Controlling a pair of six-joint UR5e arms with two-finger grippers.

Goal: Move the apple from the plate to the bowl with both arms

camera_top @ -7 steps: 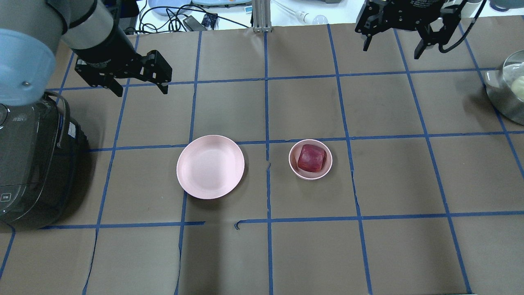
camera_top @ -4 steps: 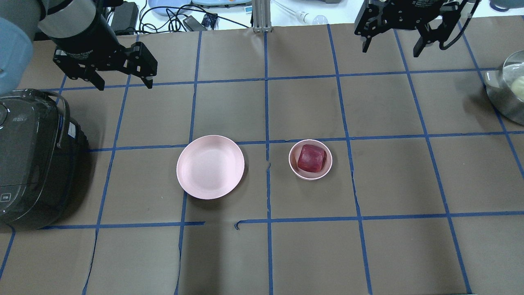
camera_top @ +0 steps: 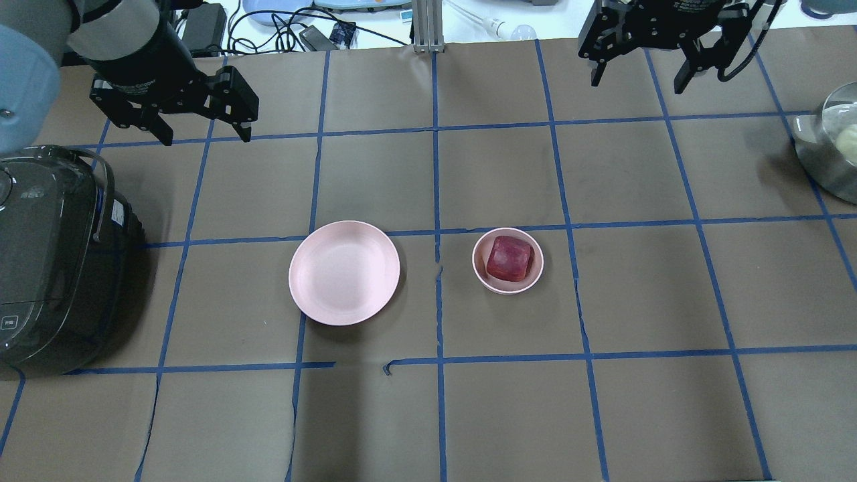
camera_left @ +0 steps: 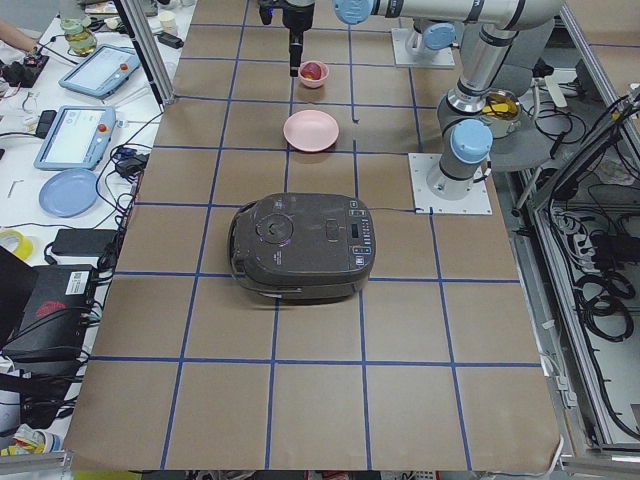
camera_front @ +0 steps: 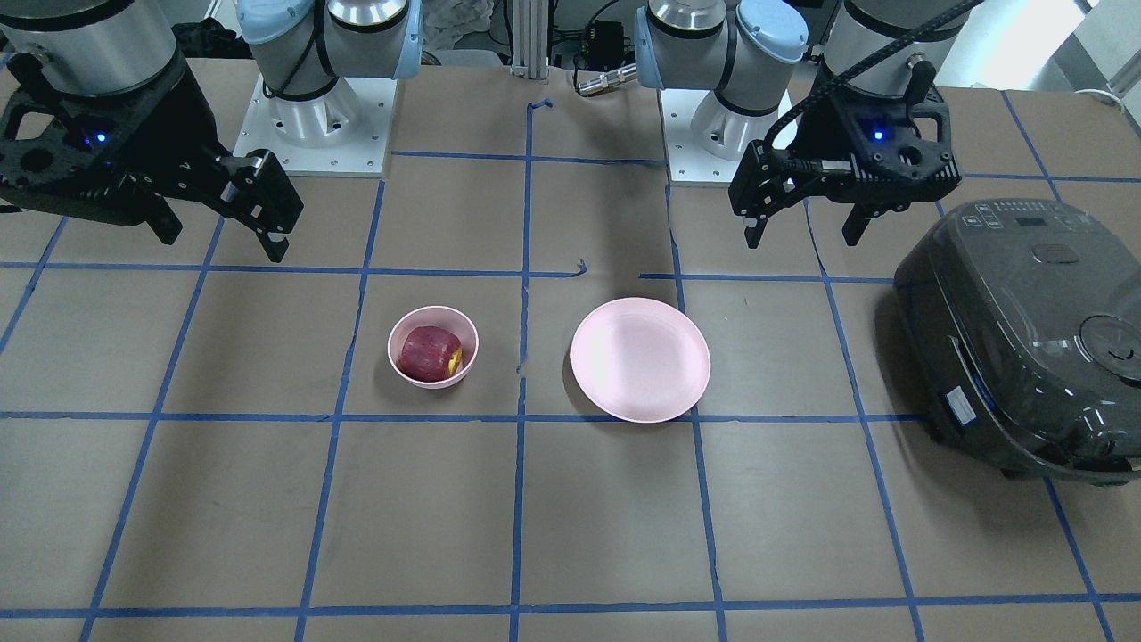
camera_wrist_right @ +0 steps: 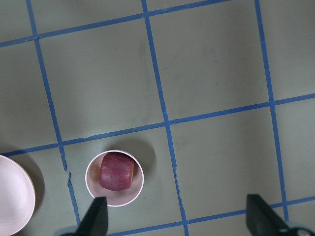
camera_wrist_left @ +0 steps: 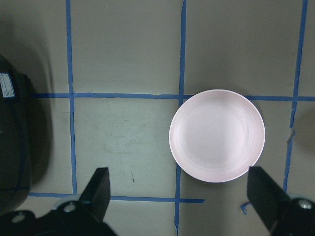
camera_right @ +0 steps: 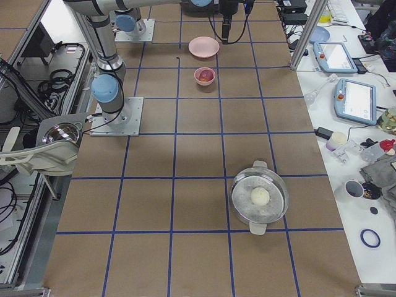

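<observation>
The dark red apple [camera_top: 509, 258] sits inside the small pink bowl [camera_top: 478, 262], right of the table's middle. The wide pink plate [camera_top: 344, 272] lies empty to the bowl's left. My left gripper [camera_top: 206, 137] is open and empty, raised over the far left of the table, well back from the plate. My right gripper [camera_top: 637, 85] is open and empty, raised at the far right edge, well back from the bowl. The left wrist view looks down on the plate [camera_wrist_left: 216, 135] between its fingers [camera_wrist_left: 98, 189]. The right wrist view shows the apple [camera_wrist_right: 117, 171] in the bowl [camera_wrist_right: 89, 179].
A dark rice cooker [camera_top: 53, 261] stands at the table's left edge, near the left arm. A steel pot [camera_top: 827, 144] with a pale round thing in it sits at the right edge. Cables and devices lie beyond the far edge. Blue tape lines grid the brown table cover.
My left gripper has moved left and toward the far edge, away from the plate, staying open. The right gripper has barely shifted. Apple, bowl and plate have not moved.
</observation>
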